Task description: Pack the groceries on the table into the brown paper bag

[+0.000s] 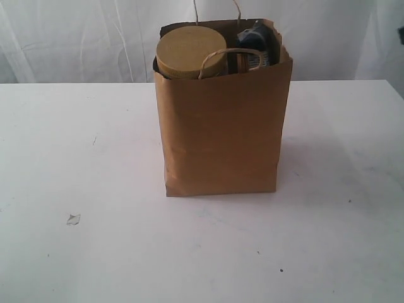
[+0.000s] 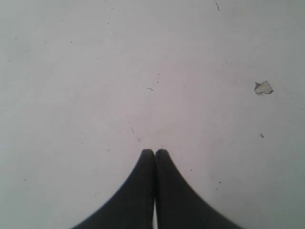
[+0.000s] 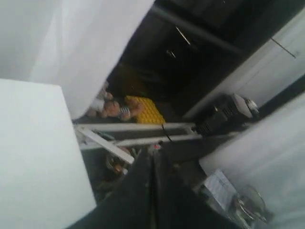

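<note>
Nearest, from the left wrist: left gripper (image 2: pixel 155 153), tips pressed together with nothing between, above bare white worktop (image 2: pixel 95 71). Small pale flake (image 2: pixel 263 88) lying off to one side.

In the exterior view: same flake (image 1: pixel 73 219) on the near left of the worktop (image 1: pixel 328 240), well apart from the bag (image 1: pixel 221 139).

Mid-worktop: bag standing upright and open-mouthed, with near handle (image 1: pixel 230 50) drooped over the front rim and far handle (image 1: pixel 238 9) rising behind.

Inside, at the mouth: jar (image 1: pixel 191 52) on the left, tan lid uppermost. Just beside it on the right, dark goods (image 1: pixel 265 45), partly hidden, kinds not told apart.

Behind: white curtain (image 1: pixel 76 38).

Right gripper (image 3: pixel 152 162) closed and empty, aimed past the worktop edge (image 3: pixel 33 152) at blurred room clutter.
</note>
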